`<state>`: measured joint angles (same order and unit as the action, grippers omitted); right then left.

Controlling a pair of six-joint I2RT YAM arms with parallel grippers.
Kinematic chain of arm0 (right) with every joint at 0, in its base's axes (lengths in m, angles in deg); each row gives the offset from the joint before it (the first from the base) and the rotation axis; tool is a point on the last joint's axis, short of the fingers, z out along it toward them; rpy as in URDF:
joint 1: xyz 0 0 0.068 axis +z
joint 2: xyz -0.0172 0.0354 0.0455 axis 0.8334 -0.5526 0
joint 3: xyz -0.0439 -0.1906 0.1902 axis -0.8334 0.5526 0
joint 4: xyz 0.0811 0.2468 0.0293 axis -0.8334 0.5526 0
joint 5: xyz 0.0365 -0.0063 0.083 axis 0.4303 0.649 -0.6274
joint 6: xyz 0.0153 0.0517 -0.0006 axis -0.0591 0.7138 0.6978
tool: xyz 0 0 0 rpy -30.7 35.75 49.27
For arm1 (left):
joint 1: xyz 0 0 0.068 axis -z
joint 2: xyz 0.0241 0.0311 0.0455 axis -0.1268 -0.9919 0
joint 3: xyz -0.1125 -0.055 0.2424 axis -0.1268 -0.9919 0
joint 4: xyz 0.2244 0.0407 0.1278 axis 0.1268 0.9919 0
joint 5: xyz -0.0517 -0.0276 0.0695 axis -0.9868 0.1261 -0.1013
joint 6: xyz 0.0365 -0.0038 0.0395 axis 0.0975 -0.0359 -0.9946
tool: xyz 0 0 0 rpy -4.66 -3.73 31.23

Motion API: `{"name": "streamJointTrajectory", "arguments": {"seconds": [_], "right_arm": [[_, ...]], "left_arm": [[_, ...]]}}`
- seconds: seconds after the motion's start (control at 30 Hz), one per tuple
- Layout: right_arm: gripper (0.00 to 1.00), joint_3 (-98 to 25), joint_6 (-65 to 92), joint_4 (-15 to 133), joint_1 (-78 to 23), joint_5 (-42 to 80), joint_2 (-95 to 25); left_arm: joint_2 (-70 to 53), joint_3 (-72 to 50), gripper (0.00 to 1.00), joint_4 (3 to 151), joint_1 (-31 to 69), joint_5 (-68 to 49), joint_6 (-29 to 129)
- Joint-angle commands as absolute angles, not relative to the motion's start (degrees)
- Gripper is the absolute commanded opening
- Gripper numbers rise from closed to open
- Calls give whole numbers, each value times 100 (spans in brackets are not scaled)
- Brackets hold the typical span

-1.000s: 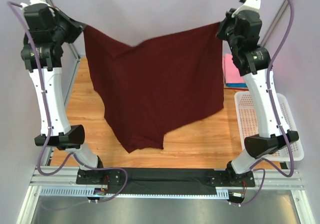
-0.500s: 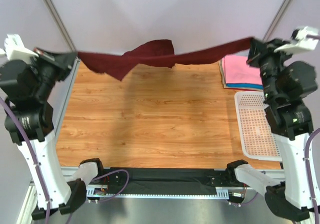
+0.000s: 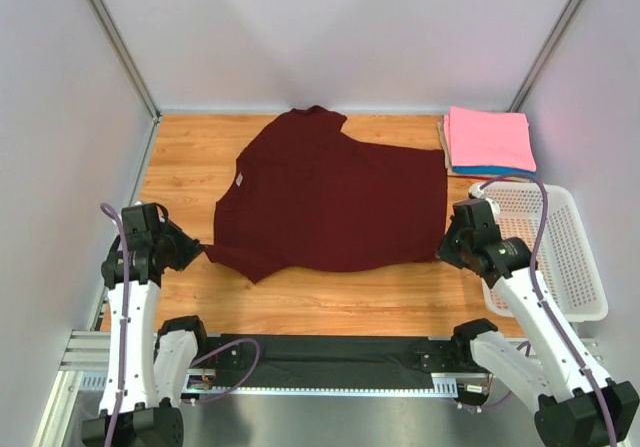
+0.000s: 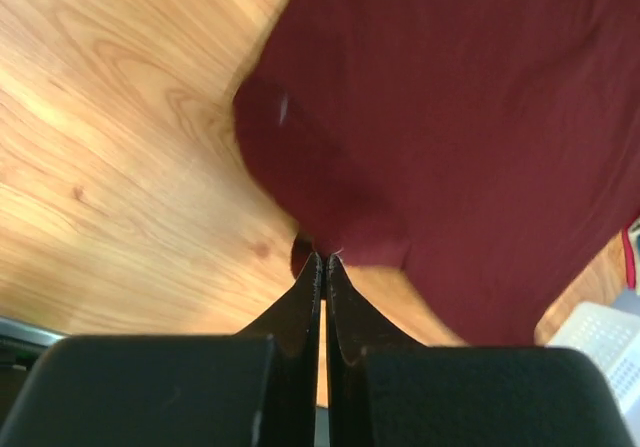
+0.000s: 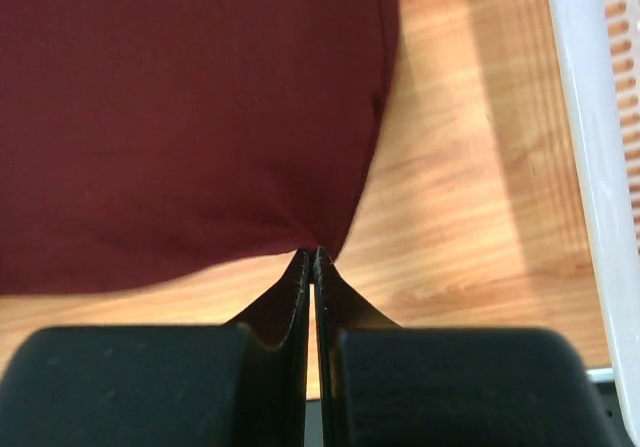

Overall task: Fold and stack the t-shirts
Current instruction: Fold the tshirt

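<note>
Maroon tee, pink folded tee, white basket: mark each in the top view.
maroon tee (image 3: pixel 340 202), top view, middle of its body.
pink folded tee (image 3: pixel 488 137), top view, centre of its upper face.
white basket (image 3: pixel 565 247), top view, bare perforated floor.

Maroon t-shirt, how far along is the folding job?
Done: pink tee and blue tee sit folded in a stack at the far right. In hand: maroon t-shirt lies spread, unfolded, left gripper and right gripper shut on its near edge. Left: fold it, add it to the stack.

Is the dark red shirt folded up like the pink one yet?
No, the dark red shirt lies spread out on the table, while the pink one is a neat rectangle.
</note>
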<state>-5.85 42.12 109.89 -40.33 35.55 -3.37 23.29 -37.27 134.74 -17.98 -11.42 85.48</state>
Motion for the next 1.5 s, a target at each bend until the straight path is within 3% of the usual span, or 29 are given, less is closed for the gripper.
{"name": "streamJointTrajectory", "arguments": {"seconds": [0.0,0.13,0.5,0.73,1.47], "right_arm": [[0,-593,4456,11227,-4019,3460,11],[0,-522,4534,11325,-4002,3215,-6],[0,-92,4913,11307,-3975,2766,-112],[0,-82,5036,11237,-3607,2836,-252],[0,-320,4948,11949,-3254,2986,407]], "left_arm": [[2632,-3528,0,13370,-1827,-521,8466],[2807,-3247,0,13651,-1827,295,8397],[3054,-3317,0,13915,-1827,455,8098],[3695,-2886,0,14539,-1827,1632,8001],[3986,-2253,0,15594,-1827,1598,8036]]}}
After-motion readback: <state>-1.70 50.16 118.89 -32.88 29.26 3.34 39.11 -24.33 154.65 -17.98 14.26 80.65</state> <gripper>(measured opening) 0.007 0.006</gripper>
